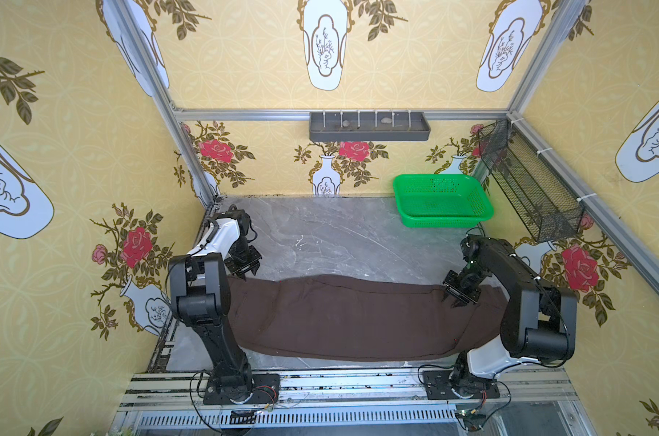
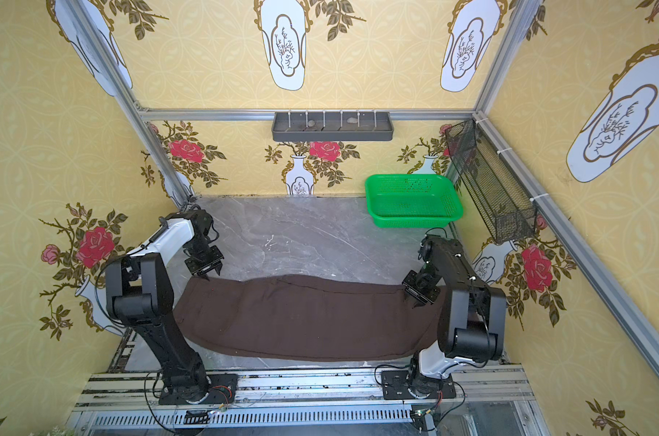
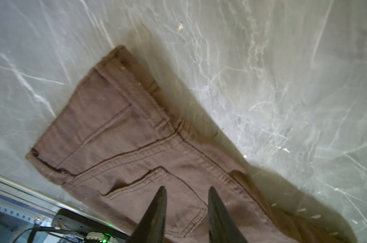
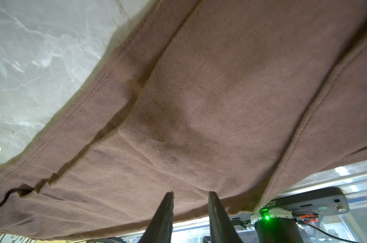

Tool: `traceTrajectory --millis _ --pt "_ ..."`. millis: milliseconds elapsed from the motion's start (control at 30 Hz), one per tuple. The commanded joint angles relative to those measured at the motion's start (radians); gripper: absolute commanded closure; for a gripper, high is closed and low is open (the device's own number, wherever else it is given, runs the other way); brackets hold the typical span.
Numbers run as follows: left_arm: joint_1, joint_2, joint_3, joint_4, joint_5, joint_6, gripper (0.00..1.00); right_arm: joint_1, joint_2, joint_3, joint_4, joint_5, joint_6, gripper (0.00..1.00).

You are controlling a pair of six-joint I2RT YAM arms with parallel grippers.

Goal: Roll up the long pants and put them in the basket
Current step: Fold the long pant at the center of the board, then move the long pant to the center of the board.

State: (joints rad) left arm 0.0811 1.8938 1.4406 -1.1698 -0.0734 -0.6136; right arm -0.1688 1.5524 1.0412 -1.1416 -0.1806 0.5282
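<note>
Left hand (image 1: 244, 272): jaws parted a narrow way with nothing between them, poised over the far left corner of the long pants (image 1: 358, 319). Right hand (image 1: 459, 301): likewise narrowly parted and empty, set over the garment's far edge close to its right end. Whether either pair of tips actually presses the cloth cannot be told, as the wrist views are close and blurred. Long pants: one pair, dark brown, lying flat at full length along the near edge of the counter (image 1: 339, 234). They span from the left arm's base to the right arm's, where the end passes out of sight beneath the arm. Condition: apparently doubled leg over leg into one long band, fairly smooth, with a slight hump along the far edge. Progress, as judged: laying out and the lengthwise fold are done. No turn of a roll shows at either end, so the whole rolling is left, presumably from one end to the other. The left wrist view adds what the top views cannot give: waistband, belt loops, seat seam and a back pocket. These fix the waist at the left end, with the left hand (image 3: 186, 189) over that pocket. The right wrist view shows plain leg cloth with long seams and one crease under the right hand (image 4: 191, 192). The top views alone show a green basket (image 1: 445, 222) at the far right corner, well apart.
</note>
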Motion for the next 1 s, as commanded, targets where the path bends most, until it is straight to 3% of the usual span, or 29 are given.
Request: traceTrajectory --millis 0,333,467,667,967 --pt "0.006 0.039 0.007 -0.004 0.044 -0.067 0.65 0.000 0.007 0.021 -0.003 0.009 -0.009 0.69" --pt "0.006 0.099 -0.065 0.029 0.059 -0.092 0.67 -0.041 0.032 0.074 -0.006 0.010 -0.014 0.70" --pt "0.006 0.126 -0.075 0.060 0.045 -0.097 0.79 -0.047 0.052 0.101 -0.003 0.003 -0.015 0.70" --pt "0.007 0.187 0.016 0.046 0.008 -0.074 1.00 -0.082 0.053 0.069 0.014 0.022 -0.025 0.70" --pt "0.039 0.290 0.202 0.004 -0.076 -0.006 1.00 -0.157 0.059 0.043 0.031 0.031 -0.042 0.70"
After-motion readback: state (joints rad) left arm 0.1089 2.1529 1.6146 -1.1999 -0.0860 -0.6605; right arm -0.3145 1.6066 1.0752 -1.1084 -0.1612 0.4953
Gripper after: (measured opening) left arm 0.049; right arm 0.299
